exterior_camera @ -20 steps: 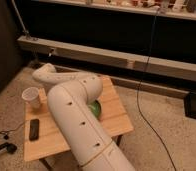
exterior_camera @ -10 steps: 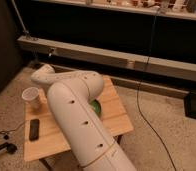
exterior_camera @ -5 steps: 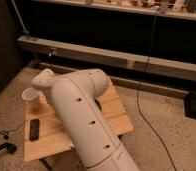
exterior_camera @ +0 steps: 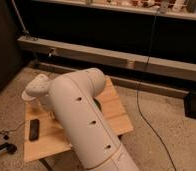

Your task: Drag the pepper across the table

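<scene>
My big white arm [exterior_camera: 81,120] fills the middle of the camera view and reaches over the small light wooden table [exterior_camera: 116,114]. Its far end [exterior_camera: 37,87] is above the table's left back corner. The gripper is hidden behind the arm, somewhere over the left part of the table. The pepper is hidden. A dark sliver of the bowl [exterior_camera: 96,105] shows at the arm's right edge.
A black phone-like slab [exterior_camera: 34,128] lies at the table's front left. A pale cup [exterior_camera: 28,96] stands at the left back, mostly covered by the arm. A black cable [exterior_camera: 143,100] runs across the floor on the right. A dark shelf wall [exterior_camera: 116,30] stands behind.
My arm has swung to the left and forward. It now covers the green bowl and most of the cup, which showed earlier.
</scene>
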Robot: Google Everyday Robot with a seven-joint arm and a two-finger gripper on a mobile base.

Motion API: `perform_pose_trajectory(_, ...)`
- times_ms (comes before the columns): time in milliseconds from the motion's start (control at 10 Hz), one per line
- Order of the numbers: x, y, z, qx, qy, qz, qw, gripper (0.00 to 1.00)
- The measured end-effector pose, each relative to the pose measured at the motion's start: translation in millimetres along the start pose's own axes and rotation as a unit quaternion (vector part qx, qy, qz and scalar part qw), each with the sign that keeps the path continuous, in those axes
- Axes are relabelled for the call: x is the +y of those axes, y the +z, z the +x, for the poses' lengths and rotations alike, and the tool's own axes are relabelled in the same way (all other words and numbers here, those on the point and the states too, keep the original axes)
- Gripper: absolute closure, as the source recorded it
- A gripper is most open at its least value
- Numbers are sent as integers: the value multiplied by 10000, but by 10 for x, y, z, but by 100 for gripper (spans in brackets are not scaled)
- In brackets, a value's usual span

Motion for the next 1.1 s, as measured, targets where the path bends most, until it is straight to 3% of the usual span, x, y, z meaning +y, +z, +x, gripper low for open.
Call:
perform_pose_trajectory(400,-109,70,329,146,-145,143,9997,66)
perform_pose_trajectory(700,29,128,530,259,-446,224,9984,66)
perform_pose_trajectory(1100,142,77,634,288,-792,319,9959,66)
